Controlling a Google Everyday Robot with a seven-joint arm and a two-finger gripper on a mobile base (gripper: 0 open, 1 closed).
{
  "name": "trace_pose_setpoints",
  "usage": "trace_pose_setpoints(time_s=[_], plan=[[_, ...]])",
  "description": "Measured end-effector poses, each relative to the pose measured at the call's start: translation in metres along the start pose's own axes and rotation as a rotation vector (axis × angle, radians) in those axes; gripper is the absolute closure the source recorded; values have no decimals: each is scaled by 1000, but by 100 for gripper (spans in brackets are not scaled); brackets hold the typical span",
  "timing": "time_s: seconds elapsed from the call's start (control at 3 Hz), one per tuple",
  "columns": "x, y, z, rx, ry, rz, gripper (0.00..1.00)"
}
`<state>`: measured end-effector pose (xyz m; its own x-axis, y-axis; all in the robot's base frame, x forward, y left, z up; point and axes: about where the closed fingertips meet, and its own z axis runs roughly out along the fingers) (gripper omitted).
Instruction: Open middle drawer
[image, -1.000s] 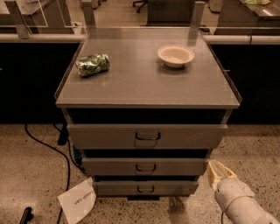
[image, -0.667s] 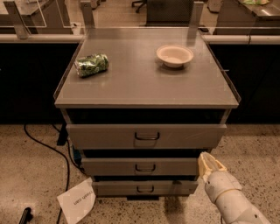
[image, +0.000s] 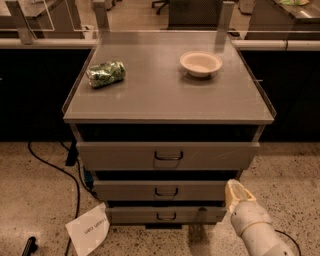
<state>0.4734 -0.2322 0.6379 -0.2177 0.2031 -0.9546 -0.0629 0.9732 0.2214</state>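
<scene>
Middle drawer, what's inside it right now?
The middle drawer shows only its grey front and loop handle. The top drawer juts out above it, so its contents are hidden. The gripper sits by its right end, low right in view.

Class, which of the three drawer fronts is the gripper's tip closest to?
The middle drawer, mid-sized, between the top drawer and bottom drawer; the gripper is beside its right end.
</scene>
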Motion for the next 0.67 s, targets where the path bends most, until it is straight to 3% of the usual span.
trace_pose_setpoints(time_s=[0.67], plan=[[71, -4, 24, 33, -61, 33, 100]])
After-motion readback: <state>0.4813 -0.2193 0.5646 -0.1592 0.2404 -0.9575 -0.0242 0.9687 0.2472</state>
